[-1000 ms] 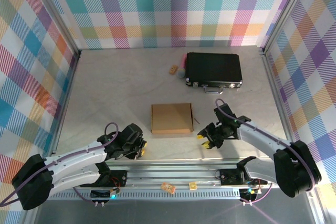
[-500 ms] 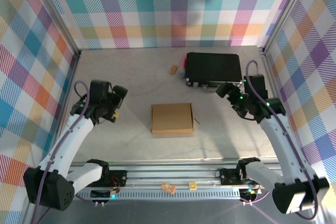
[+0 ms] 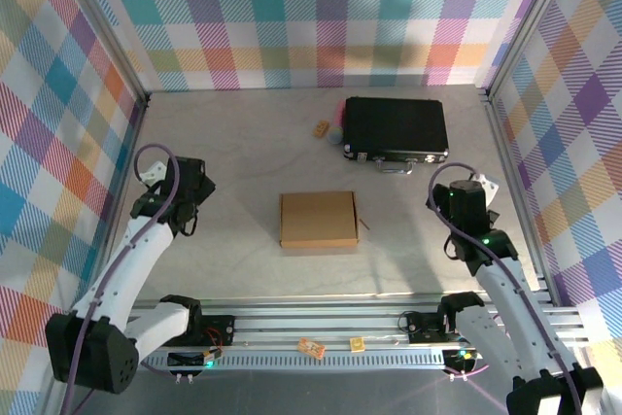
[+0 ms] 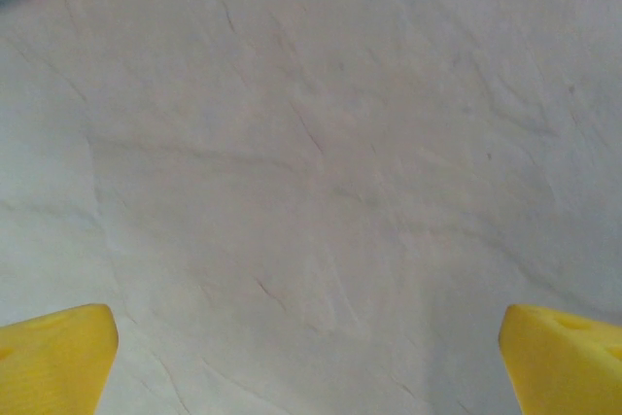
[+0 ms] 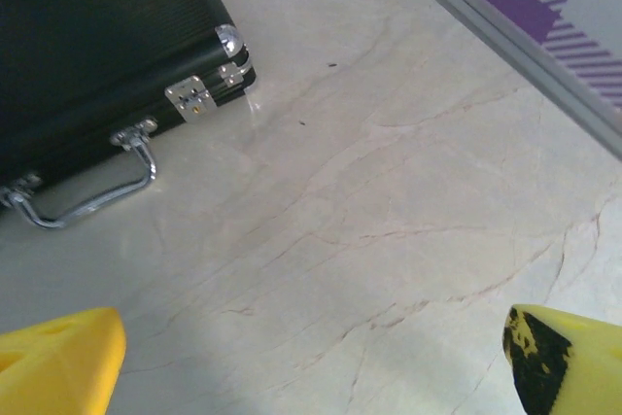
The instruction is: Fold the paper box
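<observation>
The paper box [image 3: 317,220] is a flat brown cardboard rectangle lying closed in the middle of the table, with nothing touching it. My left gripper [image 3: 181,203] hangs well to its left, pointing down at bare table. In the left wrist view its yellow fingertips [image 4: 53,357] sit far apart at the bottom corners, so the left gripper [image 4: 311,362] is open and empty. My right gripper [image 3: 465,213] hangs to the right of the box. It is also open and empty [image 5: 311,362], with its yellow fingertips [image 5: 58,357] spread wide above the marble surface.
A black case [image 3: 396,129] with a metal handle [image 5: 87,196] lies at the back right, just beyond the right gripper. Small bits [image 3: 322,128] rest by its left end. Plaid walls close three sides, with a metal strip [image 5: 505,31] at the right wall's foot.
Both arms rose from low by the front edge and swung outward. Both grippers went from partly open to wide open. The right gripper then came back nearer. The box has not moved.
</observation>
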Robot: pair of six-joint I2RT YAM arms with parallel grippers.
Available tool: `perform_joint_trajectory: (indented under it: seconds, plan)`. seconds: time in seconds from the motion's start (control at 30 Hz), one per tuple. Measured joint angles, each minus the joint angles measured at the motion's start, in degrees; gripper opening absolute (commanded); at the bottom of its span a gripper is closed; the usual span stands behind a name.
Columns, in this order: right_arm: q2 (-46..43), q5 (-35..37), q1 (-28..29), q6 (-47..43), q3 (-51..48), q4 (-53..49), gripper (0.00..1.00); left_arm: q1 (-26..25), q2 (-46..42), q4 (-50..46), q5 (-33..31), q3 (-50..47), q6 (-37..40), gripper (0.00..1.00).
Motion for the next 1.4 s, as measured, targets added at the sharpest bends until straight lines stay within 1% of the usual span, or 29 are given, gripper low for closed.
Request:
perform_joint_trajectory:
  seconds: [0.03, 0.13, 0.23, 0.3, 0.4, 0.5, 0.6, 0.77, 0.87, 0.97, 1.13, 1.2, 1.33, 1.4]
  plan:
    - [0.17, 0.20, 0.00, -2.12, -1.77, 2.43, 0.99, 0.00, -1.27, 2.10, -1.99, -1.66, 2.45, 1.00]
    - [0.50, -0.42, 0.00, -6.86, -8.22, 10.40, 0.99, 0.46, -3.04, 9.27, -5.40, -6.95, 9.51, 1.00]
    - [1.86, -2.12, -0.31, -9.44, -15.76, 19.06, 0.99, 1.66, -3.61, 18.43, -6.16, -15.37, 15.23, 1.00]
    - [3.96, -3.80, -0.94, -10.82, -18.49, 22.73, 0.99, 2.45, -4.20, 22.73, -6.05, -20.63, 17.62, 1.00]
    - [9.75, -7.61, -2.40, -13.44, -18.82, 30.12, 0.99, 3.26, -4.35, 28.96, -5.57, -25.70, 20.90, 1.00]
    - [17.64, -10.97, -3.61, -16.22, -17.25, 38.77, 0.99, 3.26, -2.25, 35.36, -5.11, -26.99, 23.15, 1.00]
    - [24.39, -14.43, -3.89, -19.65, -15.67, 46.23, 0.99, 3.63, -1.51, 41.94, -4.37, -28.83, 26.95, 1.00]
    - [31.67, -17.70, -4.55, -23.85, -13.14, 55.65, 0.99, 6.32, -0.70, 49.72, -1.75, -30.82, 30.99, 1.00]
    - [33.55, -19.41, -4.92, -25.86, -12.87, 60.35, 0.99, 6.51, 2.25, 55.21, 0.74, -30.82, 32.81, 1.00]
    - [35.60, -22.25, -6.25, -26.93, -12.48, 63.76, 0.99, 7.02, 7.10, 61.07, 3.58, -30.73, 34.27, 1.00]
    - [43.30, -25.57, -7.69, -27.41, -11.67, 70.16, 0.99, 7.82, 17.53, 69.75, 7.98, -29.24, 36.41, 1.00]
    - [45.11, -26.67, -7.87, -27.56, -11.67, 71.41, 0.99, 8.04, 20.94, 74.69, 9.51, -29.03, 36.61, 1.00]
    - [45.31, -28.24, -7.87, -27.58, -12.68, 75.17, 0.99, 7.32, 28.81, 87.21, 11.65, -30.18, 38.14, 1.00]
    - [45.31, -28.35, -7.87, -27.56, -12.70, 75.95, 0.99, 7.02, 31.32, 90.53, 12.00, -30.97, 38.66, 1.00]
